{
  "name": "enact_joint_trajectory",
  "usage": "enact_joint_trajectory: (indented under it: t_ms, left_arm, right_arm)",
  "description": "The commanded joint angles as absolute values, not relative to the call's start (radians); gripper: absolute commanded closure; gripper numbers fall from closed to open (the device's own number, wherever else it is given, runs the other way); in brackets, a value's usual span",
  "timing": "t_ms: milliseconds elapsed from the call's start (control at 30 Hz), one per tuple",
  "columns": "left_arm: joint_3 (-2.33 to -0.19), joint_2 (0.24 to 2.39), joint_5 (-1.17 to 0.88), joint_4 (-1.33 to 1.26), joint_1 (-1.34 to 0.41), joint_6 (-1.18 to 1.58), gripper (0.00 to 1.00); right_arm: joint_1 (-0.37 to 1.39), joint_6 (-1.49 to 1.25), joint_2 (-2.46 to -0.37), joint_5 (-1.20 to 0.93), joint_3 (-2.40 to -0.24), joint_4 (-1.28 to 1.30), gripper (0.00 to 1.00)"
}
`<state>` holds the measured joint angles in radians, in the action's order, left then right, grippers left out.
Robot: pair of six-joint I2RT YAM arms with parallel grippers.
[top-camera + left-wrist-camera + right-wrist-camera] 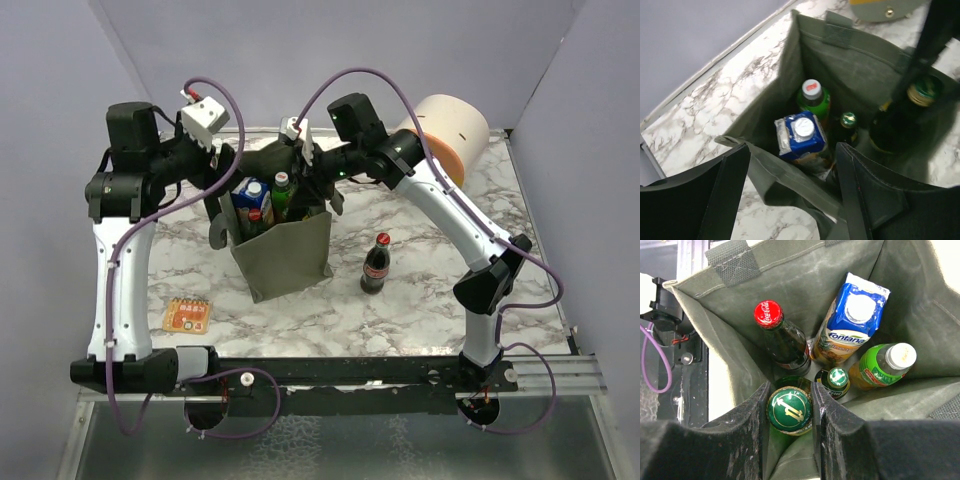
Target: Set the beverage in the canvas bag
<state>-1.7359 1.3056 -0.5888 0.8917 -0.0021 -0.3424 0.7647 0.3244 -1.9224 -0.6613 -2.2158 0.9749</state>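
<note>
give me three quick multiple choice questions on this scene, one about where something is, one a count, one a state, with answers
1. Where is the loose cola bottle?
A upright on the table, right of the canvas bag
B inside the bag
C lying flat behind the bag

2. How many drinks show inside the bag in the right wrist view?
A three
B five
C seven

3. What state is the right tool in?
A wide open, holding nothing
B shut on the big green-capped bottle
C shut, holding nothing

Answers:
1 A, the top view shows it standing on the marble beside the bag.
2 B, red-capped cola, carton, white-capped bottle, small green-capped bottle and the big one.
3 B, its fingers press both sides of that cap.
</note>
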Motion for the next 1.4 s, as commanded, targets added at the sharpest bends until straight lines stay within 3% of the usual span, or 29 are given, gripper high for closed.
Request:
enact_joint_trajectory:
  t_ms: [0, 300, 900, 1000, 1367]
  left_arm:
    - [-1.722, 1.197, -0.793, 1.082, -0.009, -0.56, 0.3]
    - [-1.673, 1.116, -0.854, 1.416, -0.019, -0.824, 0.33]
    - [-1.553, 1.167, -0.806, 1.417, -0.192, -0.813, 0.46]
    - [-1.522, 1.165, -0.788, 1.413, -0.207, -0.821, 0.53]
    - [-1.457, 1.132, -0.819, 1.408, -0.256, -0.87, 0.98]
  right_arm:
    - [0.773, 0.308, -1.904, -0.67, -2.232, 0.876, 0.99]
    - [0.773, 0.296, -1.924, -0.664, -2.212, 0.854, 0.99]
    - [0.802, 0.286, -1.922, -0.635, -2.191, 0.841, 0.99]
    - [0.807, 0.293, -1.927, -0.646, -2.191, 0.836, 0.99]
    - [0.825, 0.33, -1.955, -0.757, -2.191, 0.819, 0.99]
